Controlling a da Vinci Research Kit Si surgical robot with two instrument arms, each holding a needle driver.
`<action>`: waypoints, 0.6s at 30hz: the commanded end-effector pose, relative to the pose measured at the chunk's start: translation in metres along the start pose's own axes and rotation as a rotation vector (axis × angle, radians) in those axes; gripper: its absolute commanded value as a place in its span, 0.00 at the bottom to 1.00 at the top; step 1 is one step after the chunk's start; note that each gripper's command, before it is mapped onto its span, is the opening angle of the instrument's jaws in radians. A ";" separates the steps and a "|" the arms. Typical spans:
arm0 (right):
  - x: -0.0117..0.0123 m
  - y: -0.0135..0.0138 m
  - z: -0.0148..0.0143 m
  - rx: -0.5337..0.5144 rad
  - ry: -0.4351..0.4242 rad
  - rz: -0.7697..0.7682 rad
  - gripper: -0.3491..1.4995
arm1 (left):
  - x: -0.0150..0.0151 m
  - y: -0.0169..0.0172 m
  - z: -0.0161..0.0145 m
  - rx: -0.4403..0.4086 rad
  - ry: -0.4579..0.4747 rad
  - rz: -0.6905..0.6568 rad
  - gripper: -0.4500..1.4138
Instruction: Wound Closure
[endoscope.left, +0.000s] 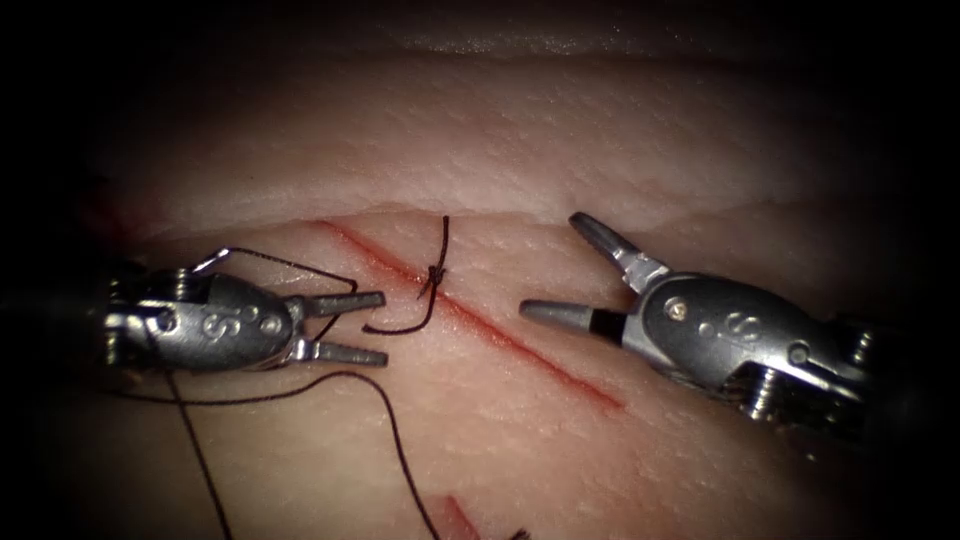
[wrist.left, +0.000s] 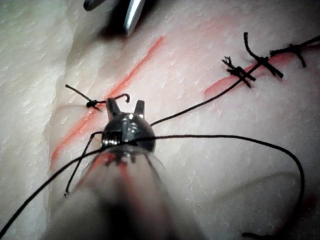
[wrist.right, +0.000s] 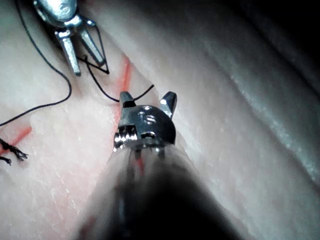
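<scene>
loose thread (endoscope.left: 395, 440): trailed over near tissue (endoscope.left: 620, 140), left of the cut (endoscope.left: 500, 335), running back to the left tool.
left tool (endoscope.left: 345, 327): fingers parted, thread draped around them, no firm grasp seen; just left of the knot.
knot (endoscope.left: 435, 275): on the cut, tails running near-far, between both tools.
right tool (endoscope.left: 575, 270): fingers spread, empty, right of cut.
needle: not made out.

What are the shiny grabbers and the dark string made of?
Both open tools, left and right, look like polished metal: grey with bright glints. Neither holds anything. The thread, knotted over the cut, looks like dark braided fibre, limp and curling. The tissue is pale, soft pork.
</scene>
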 end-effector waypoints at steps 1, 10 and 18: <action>0.0004 0.0002 0.0010 -0.001 0.003 -0.002 0.89 | 0.0001 0.0000 0.0008 -0.003 0.006 0.000 0.40; 0.0002 0.0000 0.0011 -0.002 0.004 -0.003 0.89 | 0.0003 -0.0001 0.0008 0.003 0.020 -0.004 0.31; 0.0001 -0.0011 0.0023 0.081 0.008 -0.087 0.78 | 0.0003 -0.0008 -0.0003 0.020 0.061 0.004 0.00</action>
